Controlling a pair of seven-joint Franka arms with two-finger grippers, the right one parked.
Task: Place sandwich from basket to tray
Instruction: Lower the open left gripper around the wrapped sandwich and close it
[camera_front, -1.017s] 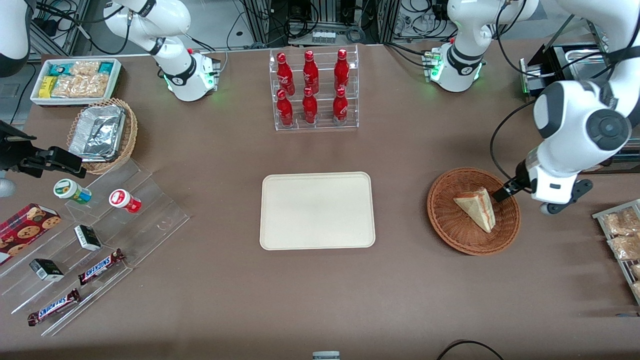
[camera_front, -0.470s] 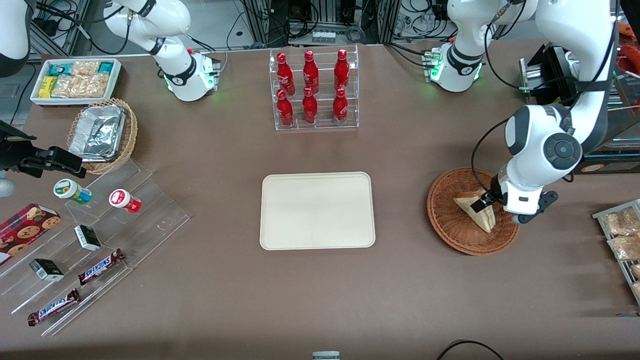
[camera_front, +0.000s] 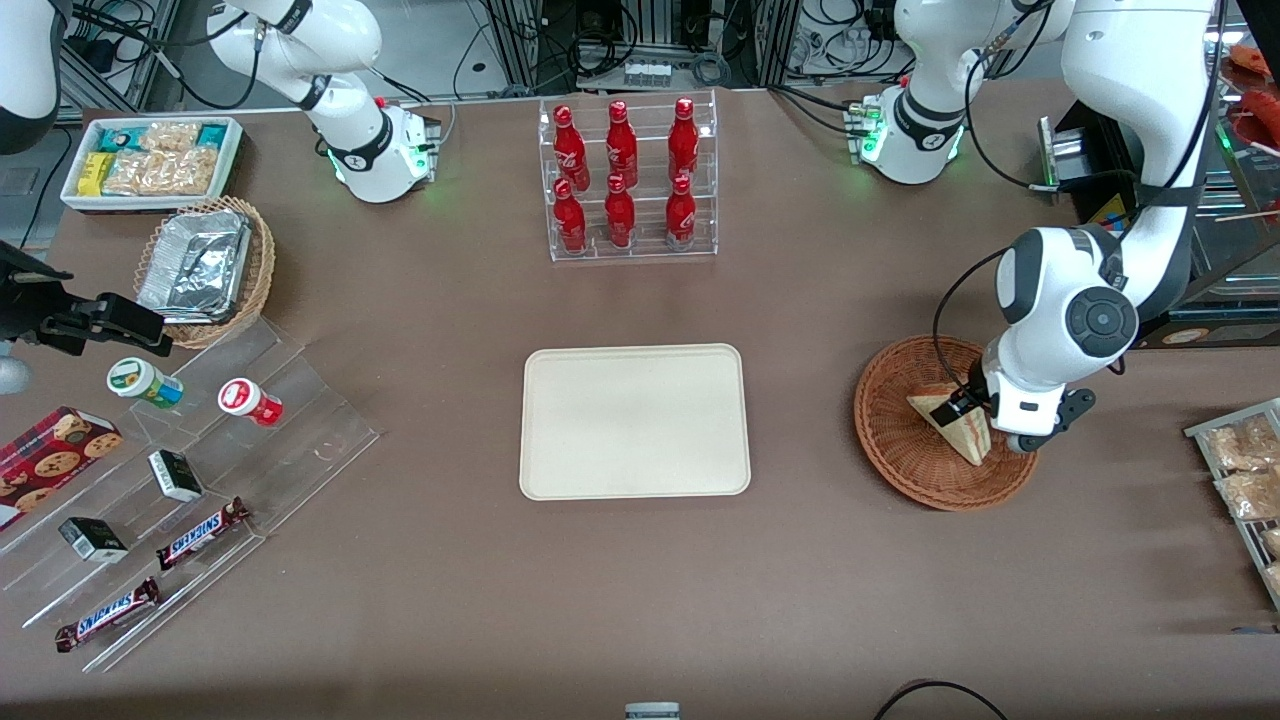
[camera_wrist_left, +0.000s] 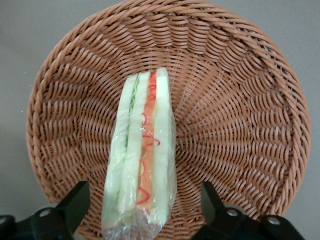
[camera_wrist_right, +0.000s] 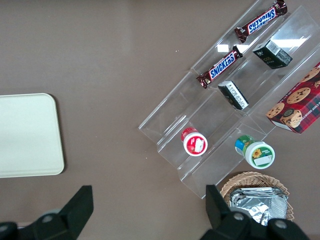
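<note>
Front view
Basket (camera_front: 905, 455): round brown wicker bowl on the table, toward the working arm's end, well apart from the tray.
Sandwich (camera_front: 958, 435): in the basket, wedge on its side, striped filling edge up, tip pointing toward the front camera.
Gripper (camera_front: 962, 404): low over the basket, at the sandwich's broad end; arm body covers that end.
Tray (camera_front: 634, 421): cream rectangle, mid-table, nearer the camera than the bottle rack.
Bottle rack (camera_front: 627, 180): clear stand, six red bottles in two rows.
Foil basket (camera_front: 205, 265): lighter wicker with foil container, toward the parked arm's end.

Left wrist view
Sandwich (camera_wrist_left: 142, 160): wrapped in clear film, red and green filling lines between pale bread; lies across the basket (camera_wrist_left: 240, 110) floor.
Gripper (camera_wrist_left: 142, 210): straddles the sandwich's near end.
Fingers (camera_wrist_left: 75, 202): spread wide, one on each side of the wedge, gaps showing on both sides, no contact visible.

Right wrist view
Tray (camera_wrist_right: 27, 135): one rounded end in sight on the brown table.
Clear stepped stand (camera_wrist_right: 235, 100): carries Snickers bars (camera_wrist_right: 220, 66), small dark boxes, two lidded cups.
Cookie box (camera_wrist_right: 295, 107): beside the stand.
</note>
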